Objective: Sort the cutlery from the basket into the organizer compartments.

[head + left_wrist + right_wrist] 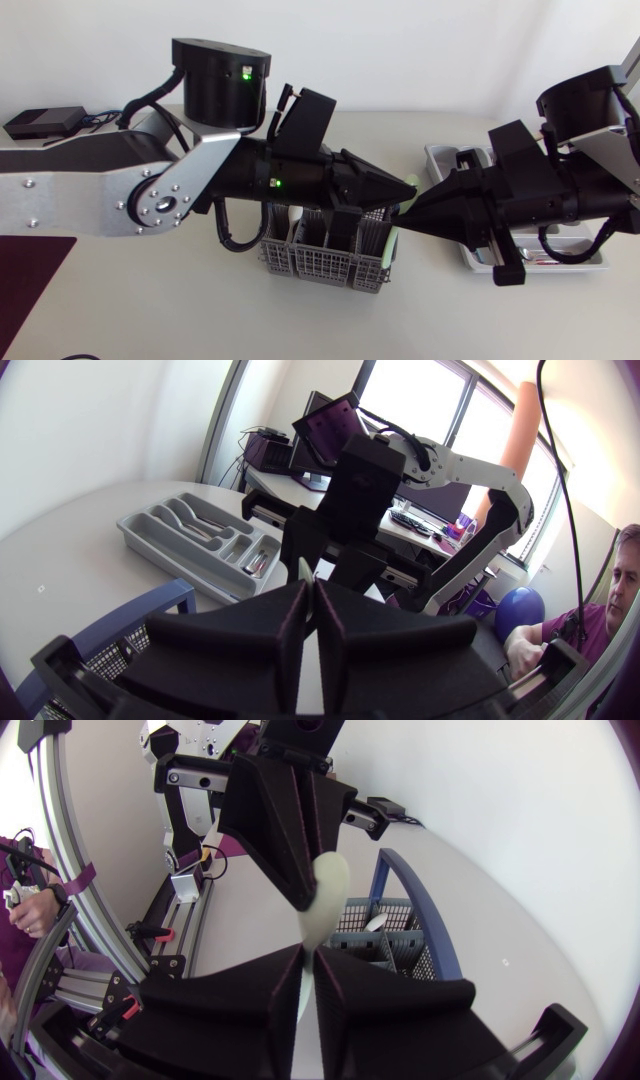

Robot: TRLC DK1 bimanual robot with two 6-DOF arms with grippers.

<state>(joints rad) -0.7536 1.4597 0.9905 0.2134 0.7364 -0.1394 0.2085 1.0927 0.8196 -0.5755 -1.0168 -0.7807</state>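
My left gripper (408, 187) and my right gripper (407, 214) meet tip to tip above the end of the basket (322, 262) nearer the organizer (172, 563). Both are clamped on the same pale green utensil (324, 898). From my right wrist I see its broad rounded end pinched at the tips of the left gripper. Its narrower end runs down into the slim gap between my right fingers (380, 995), which press it from both sides (whether it is a spoon or something else, I cannot tell). From my left wrist the left gripper's fingers stand almost together, with a thin pale edge of the utensil showing at their tips. The utensil hangs in the air above the surface (450, 320), touching neither the basket nor the organizer. The basket is grey mesh with a blue handle and sits under the front of my left arm; a pale piece (375, 923) stands in one of its compartments. The organizer, a grey tray, lies under my right arm, near the basket but not touching it, with some cutlery (257, 563) lying in its compartments.
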